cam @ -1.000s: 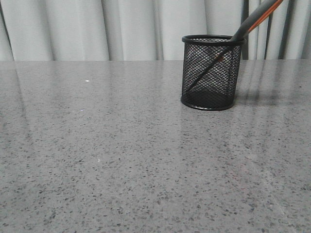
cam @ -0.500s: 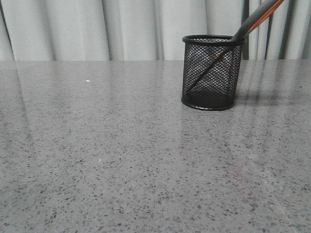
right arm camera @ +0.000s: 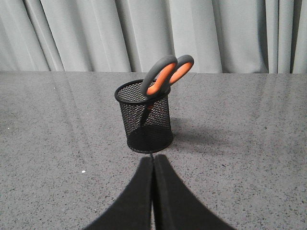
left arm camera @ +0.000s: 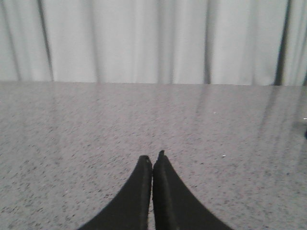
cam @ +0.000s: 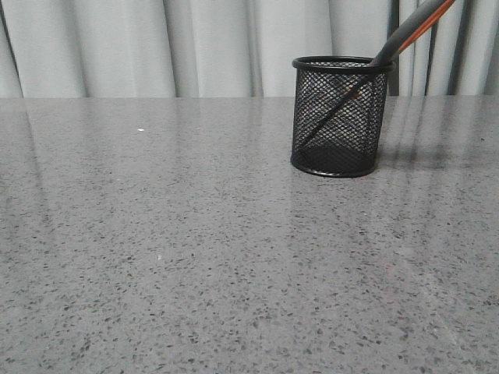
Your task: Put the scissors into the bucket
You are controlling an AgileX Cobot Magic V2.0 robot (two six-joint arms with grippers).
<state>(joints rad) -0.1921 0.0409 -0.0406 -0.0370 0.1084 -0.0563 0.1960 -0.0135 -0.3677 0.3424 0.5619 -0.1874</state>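
Scissors (right arm camera: 165, 76): blades down in the bucket (right arm camera: 146, 120), handles leaning out over the rim.
Right gripper (right arm camera: 153, 160): fingers together, empty, bucket straight ahead, nearer arm.
Left gripper (left arm camera: 152, 160): fingers together, empty.

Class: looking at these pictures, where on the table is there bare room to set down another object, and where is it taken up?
Bare table stretches left of and in front of the bucket. The only occupied spot is far right, where the bucket holds the scissors.

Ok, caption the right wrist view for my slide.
Grey-and-orange-handled scissors stand blades-down in black wire-mesh bucket; shut right gripper nearby.
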